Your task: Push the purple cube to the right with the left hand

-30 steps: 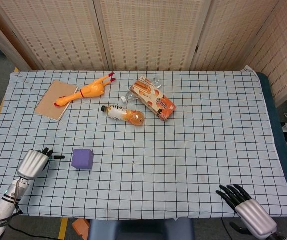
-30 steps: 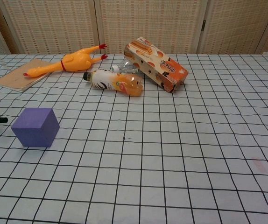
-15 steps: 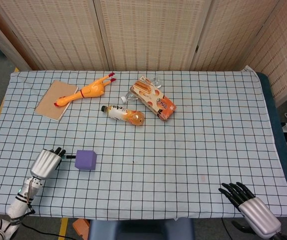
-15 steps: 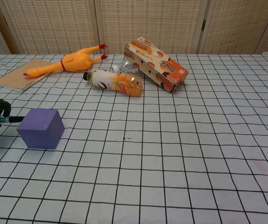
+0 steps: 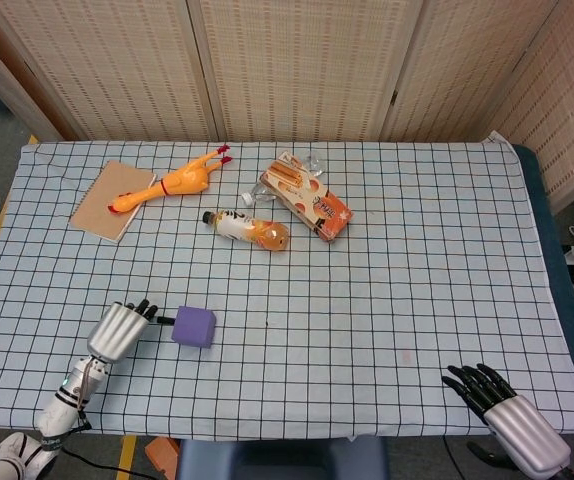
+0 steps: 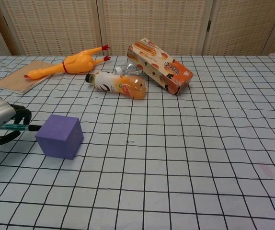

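Observation:
The purple cube sits on the checked cloth near the front left of the table. My left hand is just left of it, most fingers curled in, the dark tip of a stick touching the cube's left face. It holds a thin pen-like stick. My right hand hangs at the front right corner, off the table edge, fingers slightly apart and empty; the chest view does not show it.
Behind the cube lie an orange drink bottle, an orange snack box, a yellow rubber chicken and a brown notebook. A clear plastic bottle lies by the box. The checked tablecloth stretches to the right.
My left hand has moved right and pushed the purple cube about one grid square to the right, turning it slightly. The right hand has risen a little.

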`<state>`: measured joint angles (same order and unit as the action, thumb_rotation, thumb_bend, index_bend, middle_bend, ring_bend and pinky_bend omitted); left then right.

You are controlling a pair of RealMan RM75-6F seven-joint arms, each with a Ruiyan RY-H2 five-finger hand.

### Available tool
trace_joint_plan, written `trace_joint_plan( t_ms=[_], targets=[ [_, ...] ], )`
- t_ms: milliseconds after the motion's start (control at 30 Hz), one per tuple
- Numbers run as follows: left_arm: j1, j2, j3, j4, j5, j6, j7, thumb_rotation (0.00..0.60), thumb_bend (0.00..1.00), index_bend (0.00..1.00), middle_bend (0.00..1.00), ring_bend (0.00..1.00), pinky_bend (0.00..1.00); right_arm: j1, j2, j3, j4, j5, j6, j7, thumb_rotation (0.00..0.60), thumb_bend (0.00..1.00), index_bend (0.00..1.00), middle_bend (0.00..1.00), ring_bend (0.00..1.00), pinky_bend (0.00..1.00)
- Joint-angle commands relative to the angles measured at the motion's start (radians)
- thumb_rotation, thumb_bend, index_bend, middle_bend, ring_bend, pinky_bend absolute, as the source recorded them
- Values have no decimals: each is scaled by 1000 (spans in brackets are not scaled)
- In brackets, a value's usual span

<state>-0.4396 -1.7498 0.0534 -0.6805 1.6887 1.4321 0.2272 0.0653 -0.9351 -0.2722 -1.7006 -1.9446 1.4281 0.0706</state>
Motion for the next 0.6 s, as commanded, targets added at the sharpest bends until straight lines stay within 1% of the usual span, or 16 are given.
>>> trace_joint_plan(
  t_ms=[33, 367, 600],
  targets=[
    [-14, 3, 6, -50, 16, -7, 50, 600, 554, 807, 813, 808, 950, -3, 6, 0, 3, -5, 18, 16, 600, 154, 0, 0, 0, 0],
    [-43, 21, 7, -220, 33, -54, 210, 600, 556, 807, 814, 808, 950, -11, 22, -6, 24, -34, 69, 62, 600, 154, 0, 0, 0, 0],
    [-63, 11, 6, -299, 45, -92, 301, 600, 555, 806, 813, 808, 950, -15, 28, -9, 40, -51, 95, 91, 600, 154, 0, 0, 0, 0]
  ],
)
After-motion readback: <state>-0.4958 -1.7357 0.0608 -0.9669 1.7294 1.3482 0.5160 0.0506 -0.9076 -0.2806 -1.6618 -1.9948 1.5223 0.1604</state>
